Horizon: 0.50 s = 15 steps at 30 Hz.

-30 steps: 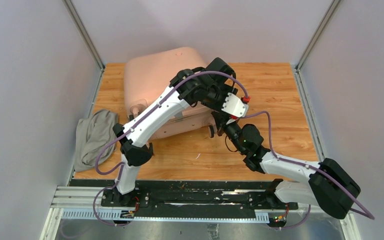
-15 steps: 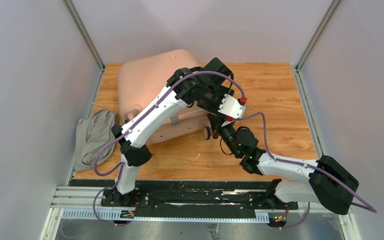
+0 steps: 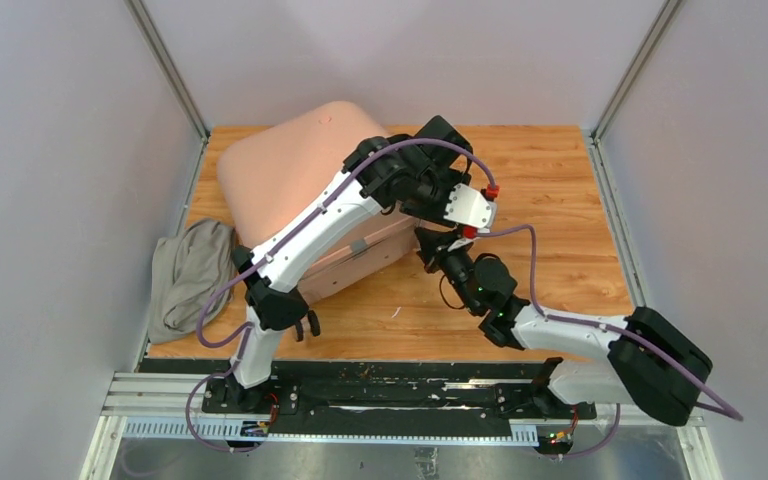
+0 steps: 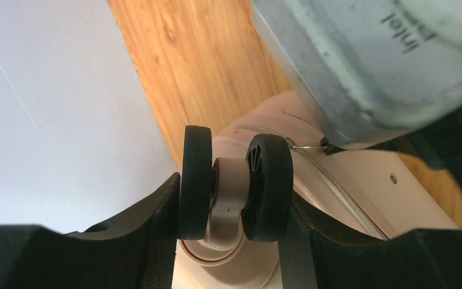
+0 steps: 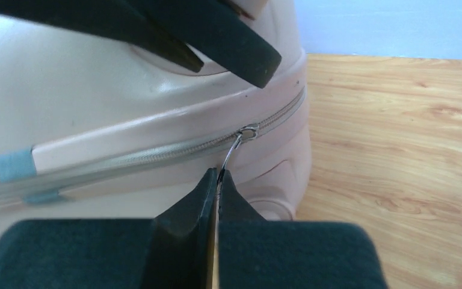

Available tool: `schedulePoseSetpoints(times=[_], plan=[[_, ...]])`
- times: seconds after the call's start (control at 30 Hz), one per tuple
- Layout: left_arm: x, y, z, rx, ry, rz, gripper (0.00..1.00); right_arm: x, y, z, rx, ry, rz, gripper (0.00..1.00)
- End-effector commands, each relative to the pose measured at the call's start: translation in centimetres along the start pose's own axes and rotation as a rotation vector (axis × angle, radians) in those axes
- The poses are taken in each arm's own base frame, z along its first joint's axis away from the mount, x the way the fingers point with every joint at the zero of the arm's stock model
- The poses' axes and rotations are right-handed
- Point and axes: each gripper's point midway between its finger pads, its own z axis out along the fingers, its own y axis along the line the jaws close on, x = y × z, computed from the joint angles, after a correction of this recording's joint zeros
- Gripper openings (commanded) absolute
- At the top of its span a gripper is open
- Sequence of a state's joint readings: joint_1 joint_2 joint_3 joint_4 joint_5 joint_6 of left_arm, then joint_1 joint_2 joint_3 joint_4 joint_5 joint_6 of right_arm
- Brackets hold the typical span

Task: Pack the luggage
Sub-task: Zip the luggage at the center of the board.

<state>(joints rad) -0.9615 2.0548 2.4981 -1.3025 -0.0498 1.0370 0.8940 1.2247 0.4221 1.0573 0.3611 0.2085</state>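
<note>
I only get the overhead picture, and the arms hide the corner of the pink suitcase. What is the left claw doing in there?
Observer: The left claw straddles a twin black wheel of the luggage, pressed against both discs.
Operator: And the right one?
Observer: The right claw is shut on a thin wire ring hooked into the zipper slider.
Operator: Is the case gaping open there?
Observer: No gap shows along the zipper on either side of that slider in the right wrist view.
</note>
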Motion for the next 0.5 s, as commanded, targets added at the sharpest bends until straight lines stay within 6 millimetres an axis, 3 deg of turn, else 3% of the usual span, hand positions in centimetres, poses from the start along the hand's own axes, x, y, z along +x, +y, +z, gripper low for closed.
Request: schedulePoseSetpoints(times=[0.0,0.03,0.1,0.27,0.47], plan=[[-11.2,11.0,-9.0,-0.500,-0.482,-0.057,0.00,-2.8,1.0,-2.1,-0.265,-0.025,0.109,0.00],[-11.1,10.7,-9.1,-0.494,-0.482,-0.052,0.00,-4.2,-2.4,-2.2,-0.186,-0.049,0.156,0.00],[-11.1,10.5,-9.4,-0.490,-0.487,-0.046,0.00,-5.6,-5.5,-2.2,-0.133,-0.070,0.145,0.00],[-11.7,9.3,-10.5,-0.452,-0.524,-0.015,0.00,-4.0,-7.5,-2.1,-0.101,-0.023,0.134,0.00],[-11.4,9.0,-11.8,-0.458,-0.525,0.008,0.00,-2.1,-6.8,-2.8,-0.172,0.043,0.129,0.00]])
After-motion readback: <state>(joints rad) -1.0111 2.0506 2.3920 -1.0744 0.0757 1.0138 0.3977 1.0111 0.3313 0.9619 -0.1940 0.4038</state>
